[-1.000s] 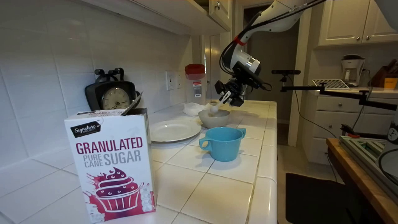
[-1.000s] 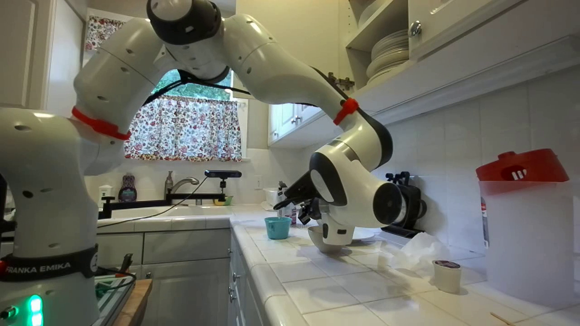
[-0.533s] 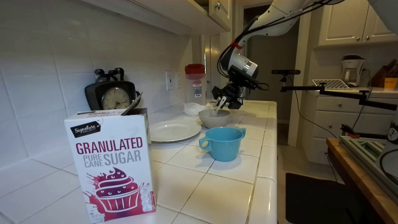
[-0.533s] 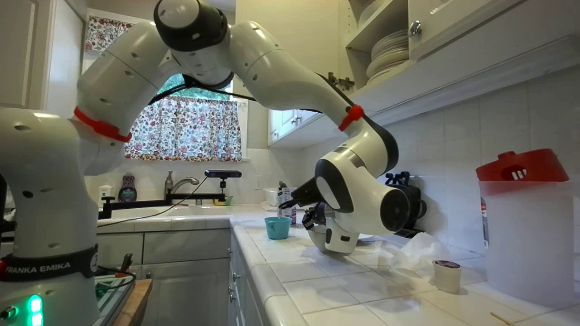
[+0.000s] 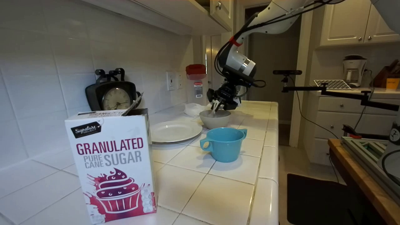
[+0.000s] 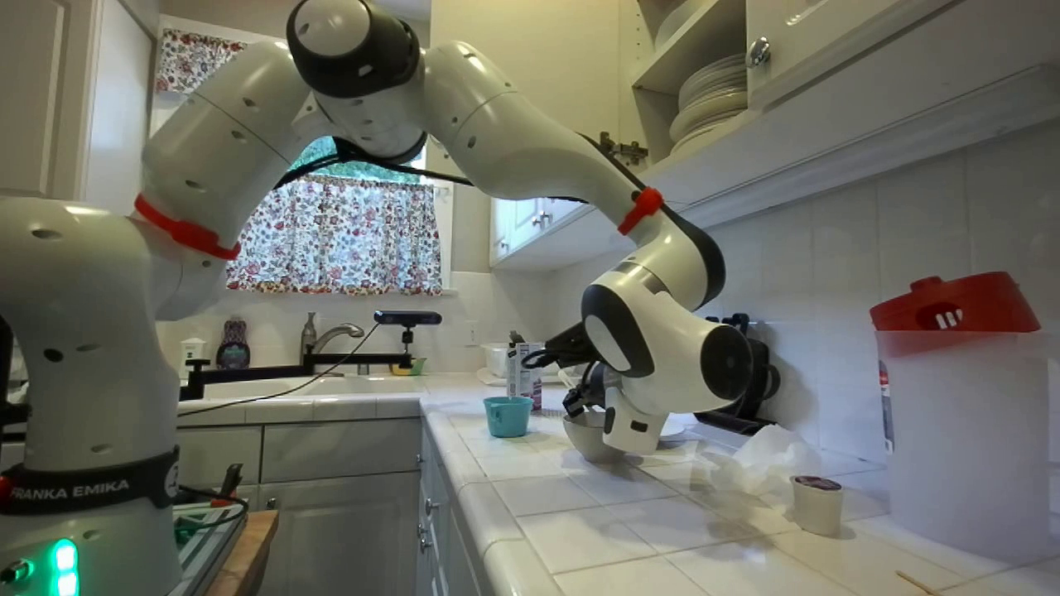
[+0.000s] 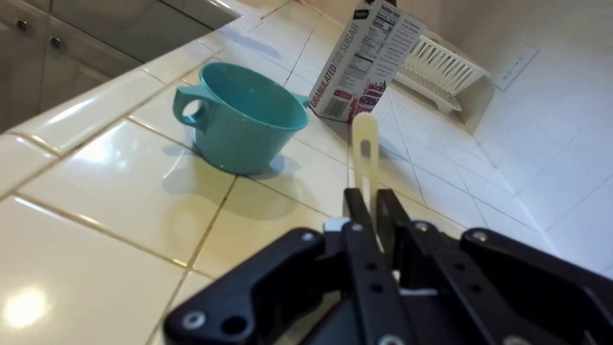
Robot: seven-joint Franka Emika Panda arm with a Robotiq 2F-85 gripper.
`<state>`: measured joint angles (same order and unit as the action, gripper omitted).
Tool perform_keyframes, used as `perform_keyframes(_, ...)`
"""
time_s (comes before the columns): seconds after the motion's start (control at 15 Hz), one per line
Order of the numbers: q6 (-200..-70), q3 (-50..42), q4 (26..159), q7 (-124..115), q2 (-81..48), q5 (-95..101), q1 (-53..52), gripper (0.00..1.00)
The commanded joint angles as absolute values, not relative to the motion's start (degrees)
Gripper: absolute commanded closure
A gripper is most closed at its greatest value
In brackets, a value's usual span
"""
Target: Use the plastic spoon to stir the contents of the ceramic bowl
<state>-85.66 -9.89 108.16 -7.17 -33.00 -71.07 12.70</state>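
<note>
My gripper (image 7: 368, 194) is shut on the pale plastic spoon (image 7: 365, 129), whose slotted handle sticks out past the fingertips in the wrist view. In an exterior view the spoon (image 5: 214, 109) slants down into the white ceramic bowl (image 5: 215, 121), and its lower end is hidden behind the bowl's wall. The gripper hangs just above the bowl's rim. From the opposite side, the bowl (image 6: 590, 439) is partly covered by the arm, while the spoon's handle (image 6: 566, 379) shows beside the gripper. What the bowl contains cannot be seen, and the wrist view does not show the bowl.
A light-blue cup (image 5: 225, 144) stands near the bowl, close to the counter edge. A white plate (image 5: 176, 131) lies beside the bowl. The sugar box (image 5: 112, 165), a black clock (image 5: 115, 93), crumpled white plastic (image 6: 770, 459), a small tub (image 6: 817, 505) and a red-lidded container (image 6: 961, 430) also occupy the counter.
My gripper has moved left and slightly down in an exterior view, carrying the spoon with it. The spoon's lower end has gone deeper into the bowl. Bowl, cup and plate have stayed put.
</note>
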Motion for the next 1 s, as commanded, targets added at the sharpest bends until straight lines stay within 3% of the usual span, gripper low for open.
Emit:
perform_keyframes(0.0,-84.2,-9.3,106.5,-10.0,-33.8,-72.1,12.6,0.97)
perform_keyframes(0.93,-84.2,-8.7,106.3,-13.3,-35.6,-71.5,10.8,0.97)
